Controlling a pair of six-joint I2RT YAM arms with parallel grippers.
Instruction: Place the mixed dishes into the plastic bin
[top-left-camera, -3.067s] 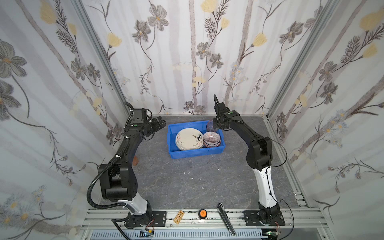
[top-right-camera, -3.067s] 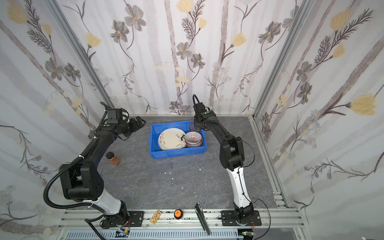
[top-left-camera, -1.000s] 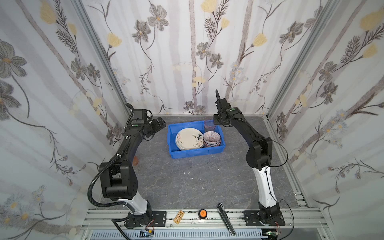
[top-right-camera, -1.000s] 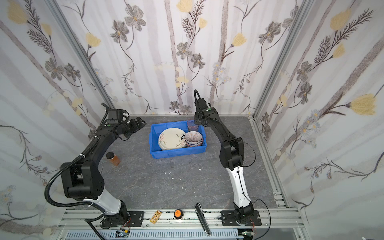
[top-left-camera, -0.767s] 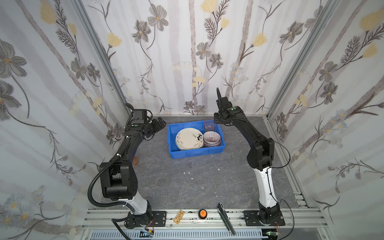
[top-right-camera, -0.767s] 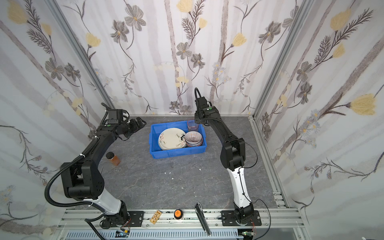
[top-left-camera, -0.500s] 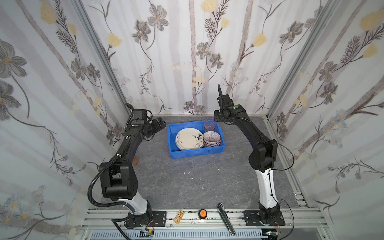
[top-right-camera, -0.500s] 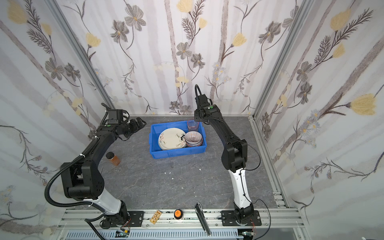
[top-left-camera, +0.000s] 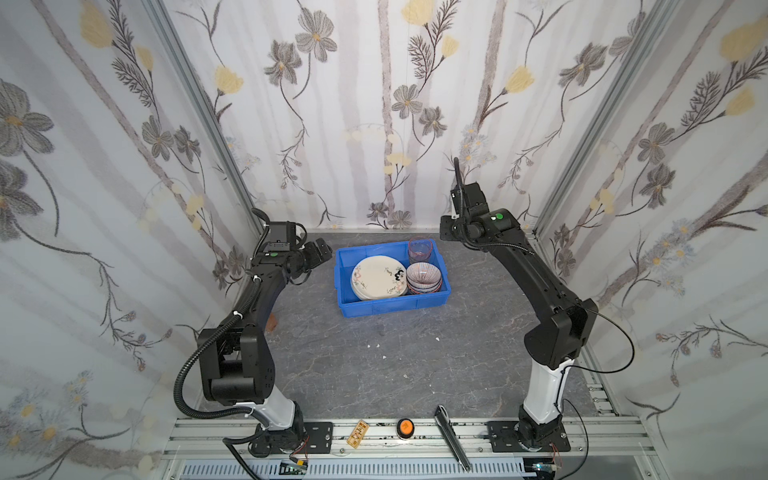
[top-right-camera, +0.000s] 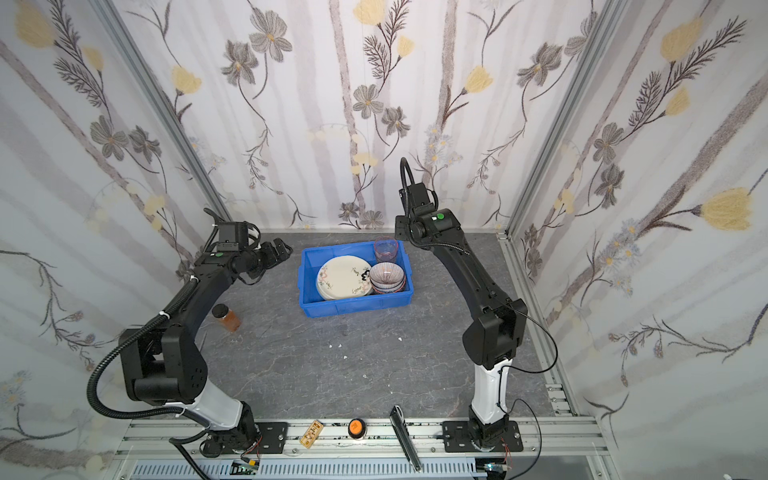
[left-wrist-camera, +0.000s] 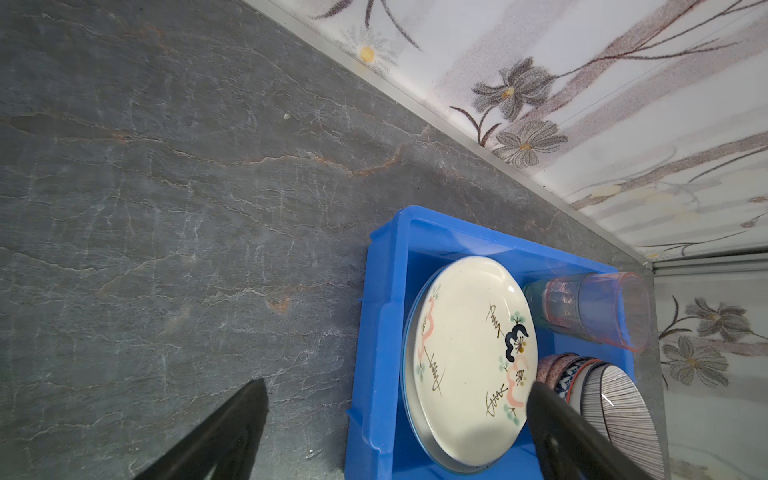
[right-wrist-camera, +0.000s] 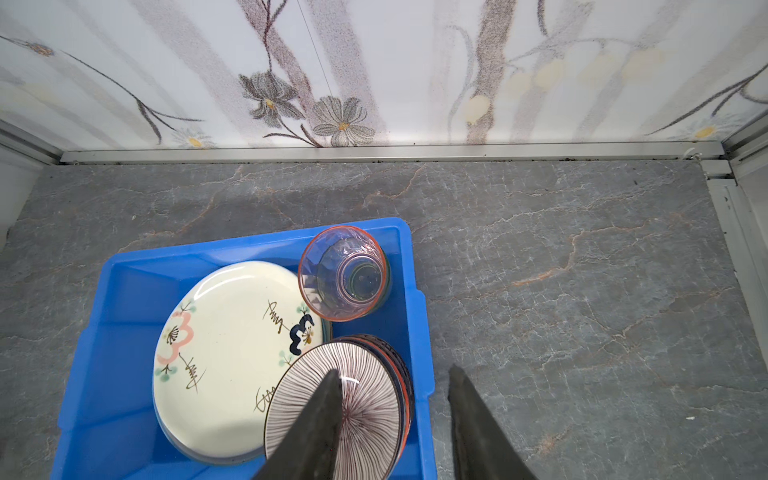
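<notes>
Cameras: 4. 2 top views, paired, high above the front rail (top-left-camera: 615, 432), facing down and back, far, whole cell. 2 wrist views, near, facing down from either side. All 4 share the plastic bin (top-left-camera: 390, 308).

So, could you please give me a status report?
Left gripper open, empty, beside blue bin. Right gripper open, empty, above bin's rim. Cream plate, striped bowl stack, pink tumbler inside. Amber jar apart, nothing blocking.

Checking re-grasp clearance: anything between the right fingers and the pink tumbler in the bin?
Nothing visible. The right gripper, fingers apart and empty, hangs clear above the blue bin; the pink tumbler stands upright in its far corner, only air between.
</notes>
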